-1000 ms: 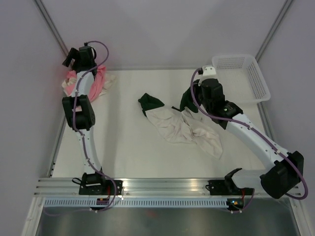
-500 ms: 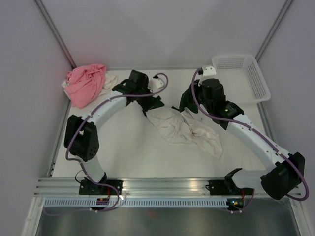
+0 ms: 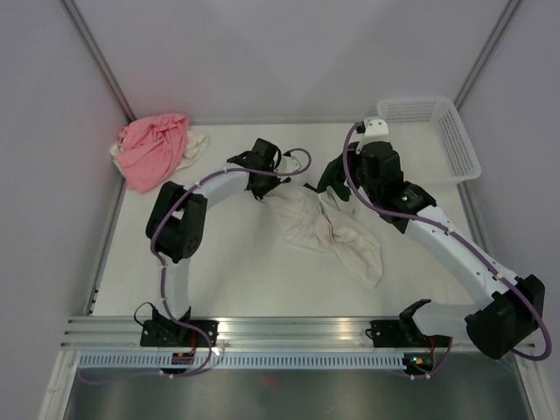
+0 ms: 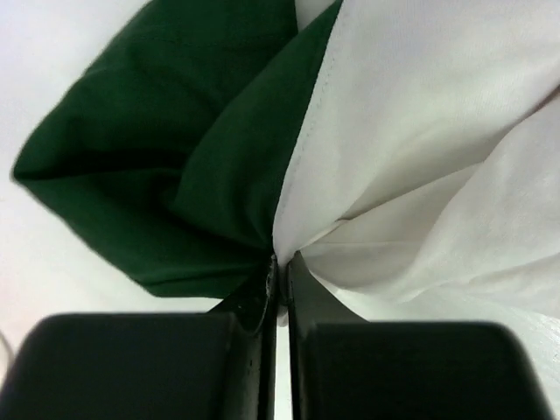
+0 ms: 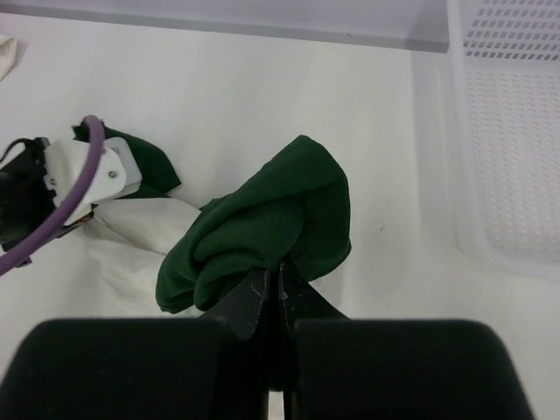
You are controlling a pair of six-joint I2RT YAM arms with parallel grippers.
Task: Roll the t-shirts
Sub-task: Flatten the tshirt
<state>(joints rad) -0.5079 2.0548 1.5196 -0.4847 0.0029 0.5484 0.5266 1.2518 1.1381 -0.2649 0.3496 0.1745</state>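
The dark green-sleeved t-shirt [image 5: 271, 210] is pinched in the closed left tool [image 4: 280, 273] and closed right tool [image 5: 273, 282]; its middle is the cream body.

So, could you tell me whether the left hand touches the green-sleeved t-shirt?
Touching: the left wrist view shows the left hand pinched shut on the green-sleeved t-shirt.

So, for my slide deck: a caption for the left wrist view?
Left gripper pinches the t-shirt right where its dark green sleeve meets its cream body.
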